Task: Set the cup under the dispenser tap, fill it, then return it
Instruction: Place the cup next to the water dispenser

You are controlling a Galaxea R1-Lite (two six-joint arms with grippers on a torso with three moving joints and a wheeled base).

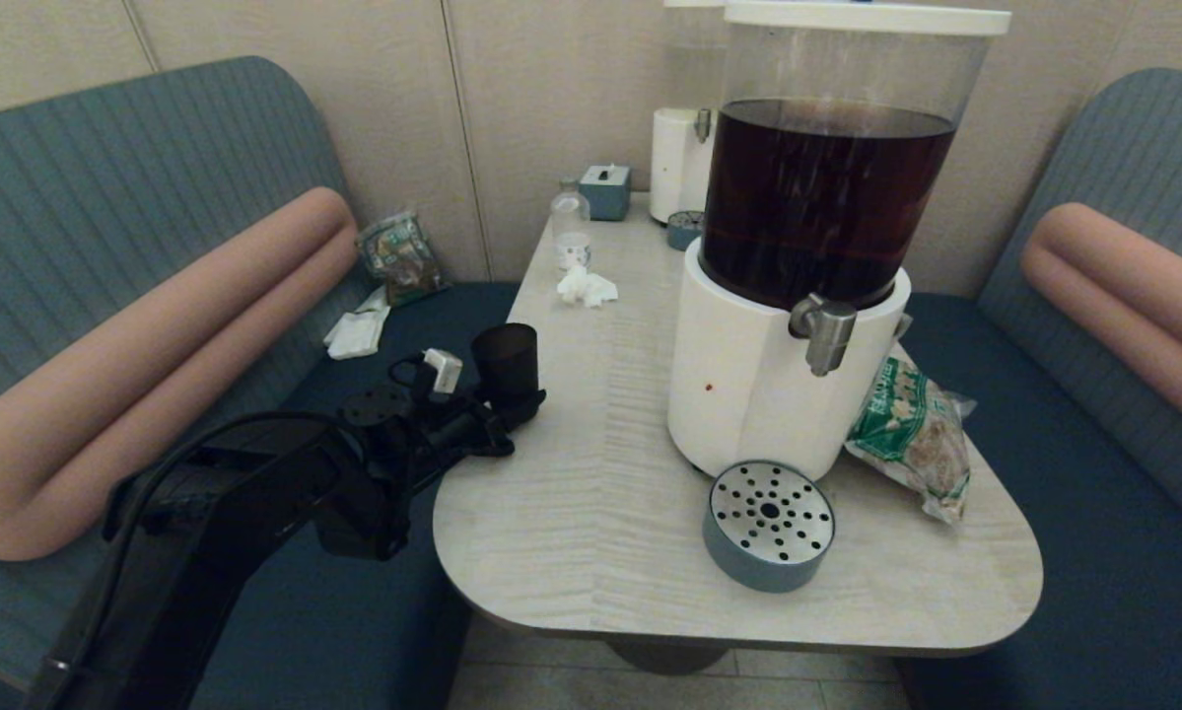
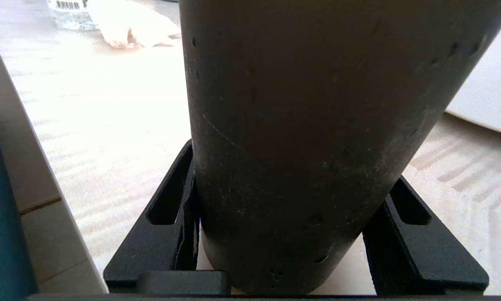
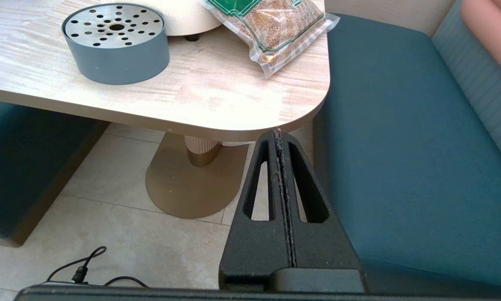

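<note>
Dispenser tank [image 1: 827, 197] held dark brown liquid above the dispenser tap [image 1: 824, 333], well right of the left end effector [image 1: 512, 399] at the table [image 1: 591, 473] edge. Fingers [image 2: 166, 234] clamped the cup [image 2: 304, 146]. Right end effector [image 3: 280, 138] pressed together below the table corner.

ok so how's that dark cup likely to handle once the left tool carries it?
The cup is probably rigid: its wall shows no dent between the left tool's fingers. Likely light, apparently empty. Smooth, tapered plastic gripped near the base could slip or tilt, especially once filled.
</note>
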